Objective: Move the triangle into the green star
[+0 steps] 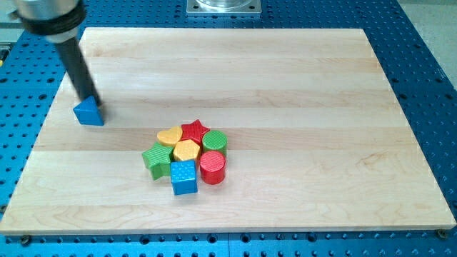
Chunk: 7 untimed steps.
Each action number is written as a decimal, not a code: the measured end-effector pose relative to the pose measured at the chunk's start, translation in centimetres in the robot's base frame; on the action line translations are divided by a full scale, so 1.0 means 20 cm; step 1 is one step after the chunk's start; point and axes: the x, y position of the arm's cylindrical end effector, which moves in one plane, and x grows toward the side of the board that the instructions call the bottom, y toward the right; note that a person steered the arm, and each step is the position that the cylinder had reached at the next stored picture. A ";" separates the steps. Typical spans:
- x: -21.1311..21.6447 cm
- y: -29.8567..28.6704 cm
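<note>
The blue triangle (89,113) lies on the wooden board (285,71) at the view's left. My tip (91,98) touches its upper edge, with the dark rod rising up and to the left. The green star (157,159) sits at the left side of a cluster of blocks near the board's middle, well to the right of and below the triangle.
The cluster also holds a yellow heart (170,135), a red star (193,131), a green cylinder (215,140), a yellow hexagon (186,150), a red cylinder (212,166) and a blue cube (183,177). The arm's base (223,6) is at the view's top.
</note>
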 end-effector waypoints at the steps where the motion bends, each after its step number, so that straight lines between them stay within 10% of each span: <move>1: 0.35 0.07; 3: 0.07 -0.20; 4: 0.04 0.15; 7: 0.50 0.27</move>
